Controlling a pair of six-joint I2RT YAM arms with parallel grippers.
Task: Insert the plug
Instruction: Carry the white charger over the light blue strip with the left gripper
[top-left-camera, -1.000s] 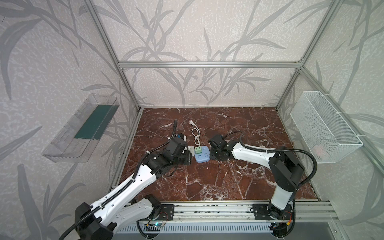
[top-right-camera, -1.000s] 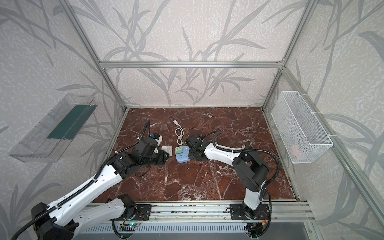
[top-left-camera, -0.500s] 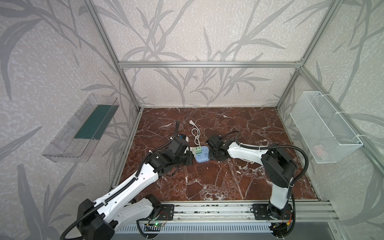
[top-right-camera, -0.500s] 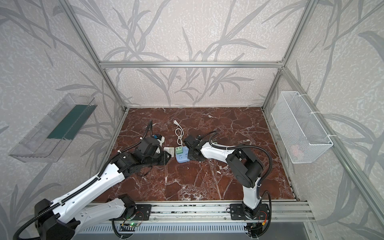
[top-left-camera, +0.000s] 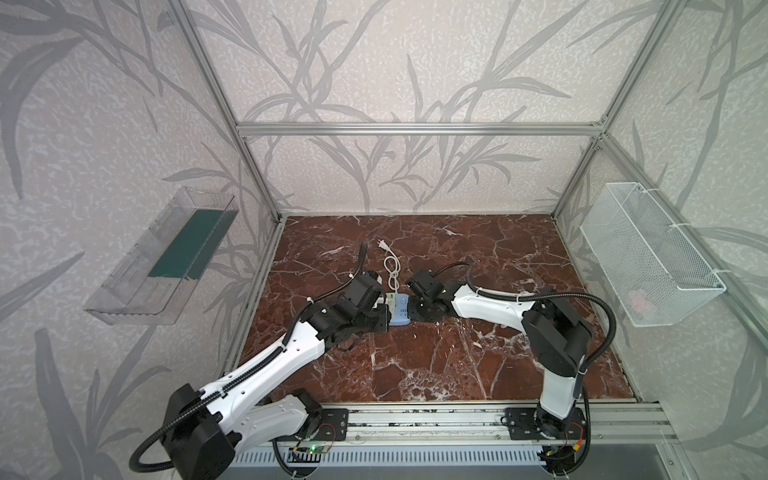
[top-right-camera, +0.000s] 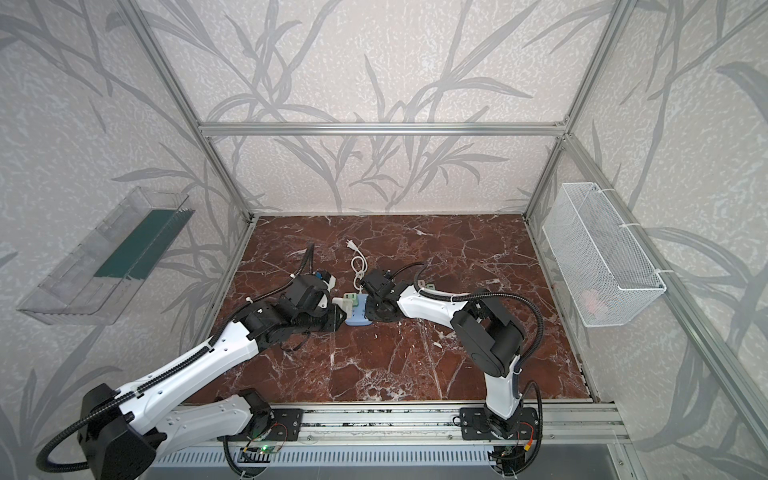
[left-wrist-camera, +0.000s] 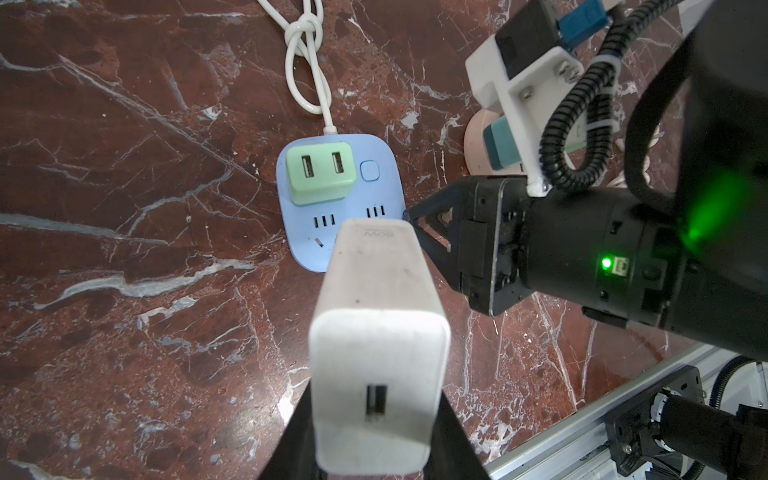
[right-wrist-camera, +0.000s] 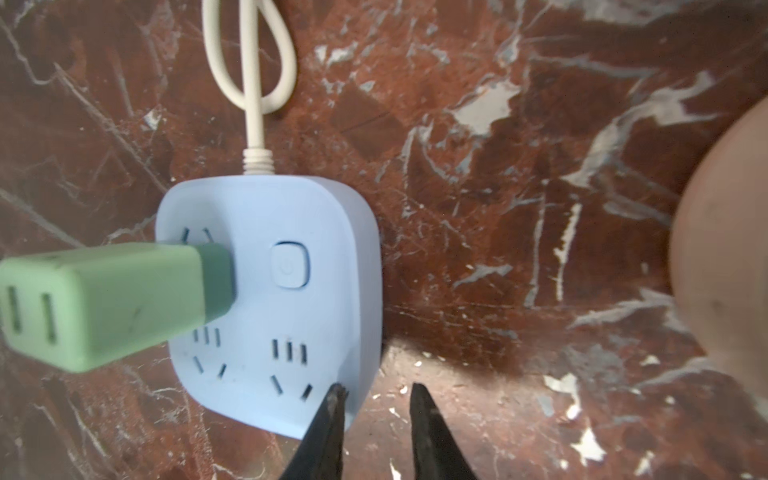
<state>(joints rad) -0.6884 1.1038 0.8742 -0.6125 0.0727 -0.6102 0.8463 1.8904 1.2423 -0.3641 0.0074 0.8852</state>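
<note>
Left pincer (left-wrist-camera: 374, 436): I am clamping the white plug (left-wrist-camera: 374, 311) between both fingers.
Plug: it is hanging over the free sockets of the blue power strip (right-wrist-camera: 266, 216), with its prongs hidden.
Right pincer (right-wrist-camera: 376, 395): I am holding it partly closed, gripping nothing. One tip is resting on the strip's corner and the other is sitting just off its edge.
Strip: it is lying flat on the marble floor (right-wrist-camera: 498, 208) and carrying a green adapter (right-wrist-camera: 108, 299). Its white cord (right-wrist-camera: 253, 104) is looping away.
</note>
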